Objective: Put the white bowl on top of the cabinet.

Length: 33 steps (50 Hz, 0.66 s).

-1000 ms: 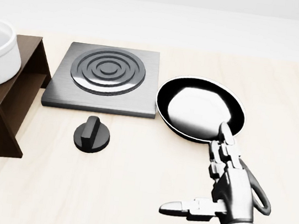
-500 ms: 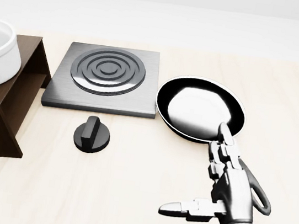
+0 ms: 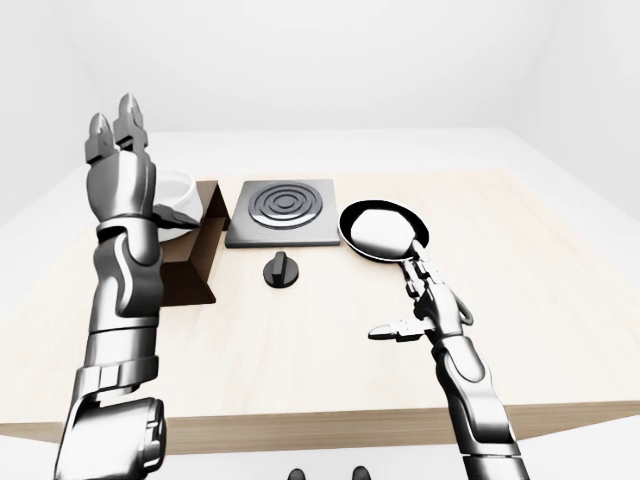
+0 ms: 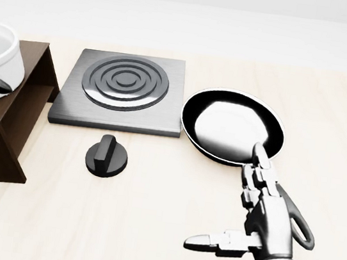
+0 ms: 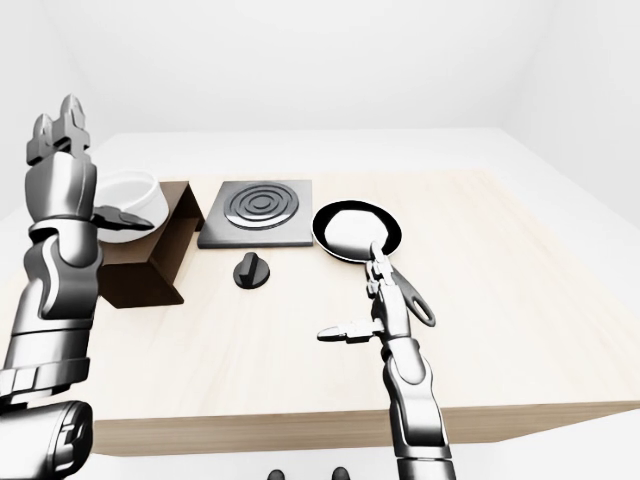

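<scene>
The deep white bowl with a thick rolled rim (image 5: 128,200) already sits on the flat top of the dark brown wooden cabinet (image 5: 150,262), at the left of the right-eye view, well apart from the other things on the pale wooden table (image 3: 330,350). It looks rigid and smooth, probably light but slippery and breakable if dropped; the rim is the obvious hold, with one finger inside and the others against the outer wall.

The left hand (image 3: 117,138) stands raised, fingers pointing up and spread, with nothing between them. Its forearm crosses the bowl in both eye views, and a dark fingertip shows against the bowl's wall at the left edge of the head view; whether it actually touches the bowl I cannot tell, the views being too cramped there. I judge the placing done and the hand released.

The right hand (image 4: 256,229) hovers low over the table, loose and empty, thumb out sideways, just below the round black frying pan (image 4: 233,126). Left of the pan lie a square grey hotplate with concentric rings (image 4: 123,90) and a round black knob (image 4: 106,155).
</scene>
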{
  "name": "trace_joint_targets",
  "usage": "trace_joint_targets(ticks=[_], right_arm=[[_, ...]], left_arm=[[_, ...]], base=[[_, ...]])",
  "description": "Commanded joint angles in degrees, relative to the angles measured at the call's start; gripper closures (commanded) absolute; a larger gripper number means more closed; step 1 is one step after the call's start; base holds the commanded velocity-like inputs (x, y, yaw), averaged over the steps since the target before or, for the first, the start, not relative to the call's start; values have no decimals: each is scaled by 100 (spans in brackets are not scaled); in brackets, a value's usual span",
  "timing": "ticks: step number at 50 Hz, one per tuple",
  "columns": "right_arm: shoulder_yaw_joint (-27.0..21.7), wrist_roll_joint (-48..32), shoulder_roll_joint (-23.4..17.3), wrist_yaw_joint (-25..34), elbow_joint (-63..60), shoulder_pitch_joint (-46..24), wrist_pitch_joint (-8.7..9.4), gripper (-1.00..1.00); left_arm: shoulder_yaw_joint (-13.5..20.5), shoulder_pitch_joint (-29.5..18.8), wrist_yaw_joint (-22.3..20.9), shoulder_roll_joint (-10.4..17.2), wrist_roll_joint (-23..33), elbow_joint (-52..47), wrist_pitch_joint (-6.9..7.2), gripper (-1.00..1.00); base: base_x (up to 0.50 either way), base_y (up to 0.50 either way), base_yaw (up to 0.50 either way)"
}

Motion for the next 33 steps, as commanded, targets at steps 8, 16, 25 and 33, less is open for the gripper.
trace_joint_targets(ticks=[8, 16, 25, 33], right_arm=[[4, -19, 6, -21, 69, -24, 0, -100], [-18, 2, -10, -19, 56, -49, 0, -100], [-59, 21, -27, -64, 187, -169, 0, -100], [-31, 1, -23, -88, 237, -192, 0, -100]], left_arm=[[316, 1069, -1299, -647, 956, -3272, 0, -100], [136, 1297, -1457, -1085, 872, -4305, 0, -100], [-198, 1816, -1387, -1747, 676, -5022, 0, -100], [-552, 2378, -1367, -2184, 217, -5054, 0, -100]], base=[[0, 0, 0], [0, 0, 0], [0, 0, 0], [0, 0, 0]])
